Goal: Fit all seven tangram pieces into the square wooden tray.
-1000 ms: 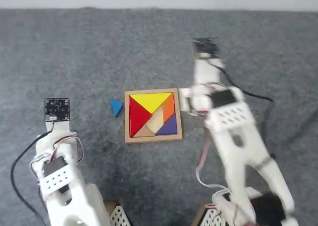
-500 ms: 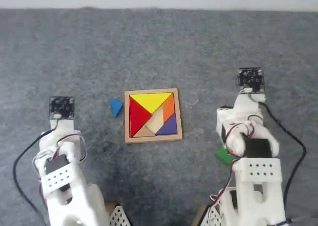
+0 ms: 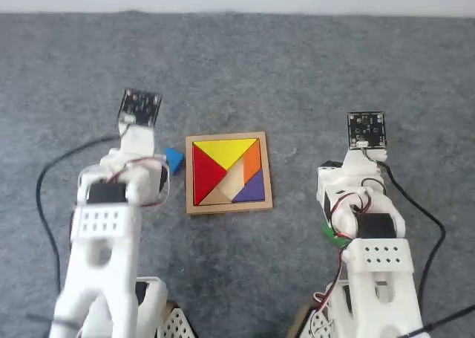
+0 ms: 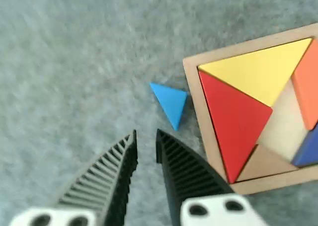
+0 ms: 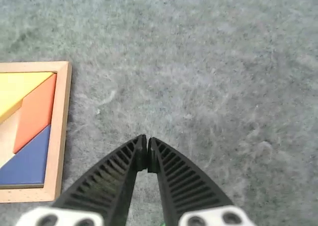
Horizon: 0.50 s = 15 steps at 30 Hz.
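Since a second ago the left arm [image 3: 111, 204] has swung forward and in toward the tray, while the right arm [image 3: 367, 219] has pulled back from the tray's right edge to its own side.

The blue triangle [image 4: 171, 102] lies flat on the grey carpet, just beside the left rim of the wooden tray [image 4: 203, 104] and not in it. The tray holds a yellow triangle [image 3: 225, 151], a red triangle [image 3: 206, 173], an orange piece [image 3: 253, 161] and a violet-blue piece [image 3: 252, 188], with pale wood showing in the middle. A green piece [image 3: 332, 232] lies on the carpet, partly under the right arm.

The left gripper [image 4: 145, 136] hovers near the blue triangle, jaws parted by a narrow gap and empty. The right gripper [image 5: 147, 139] is closed on nothing.

The step in hand looks like fetching the blue triangle. The next move likely calls for wider jaws, lowered to straddle it.
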Motion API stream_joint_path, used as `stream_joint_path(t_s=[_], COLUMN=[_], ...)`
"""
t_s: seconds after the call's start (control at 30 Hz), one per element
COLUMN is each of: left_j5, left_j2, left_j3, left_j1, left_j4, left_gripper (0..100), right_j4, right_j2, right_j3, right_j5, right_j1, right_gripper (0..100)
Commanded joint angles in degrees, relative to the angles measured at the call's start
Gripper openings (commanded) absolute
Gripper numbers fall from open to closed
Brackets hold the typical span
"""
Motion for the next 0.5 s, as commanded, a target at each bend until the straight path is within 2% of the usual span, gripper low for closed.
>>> stream_joint_path(t_s=[0.0,0.13,0.27,0.47], left_j5=[3.87,4.84,9.41,12.57], left_j2=[21.27,37.27,49.32,55.74], left_j3=[-13.32,-23.08,-33.45,-42.33], left_j1=[0.53,1.93,1.85,0.79], left_j4=[3.78,8.88,14.51,19.69], left_gripper=[8,8,8,14], right_j4=[-0.84,-0.75,-0.75,-0.75], right_j2=[0.31,0.31,0.31,0.31], right_j3=[-0.62,-0.53,-0.53,-0.35], right_j5=[0.70,3.43,3.43,3.43], right_j1=[1.01,1.01,1.01,1.01], right_gripper=[0.8,0.8,0.7,0.7])
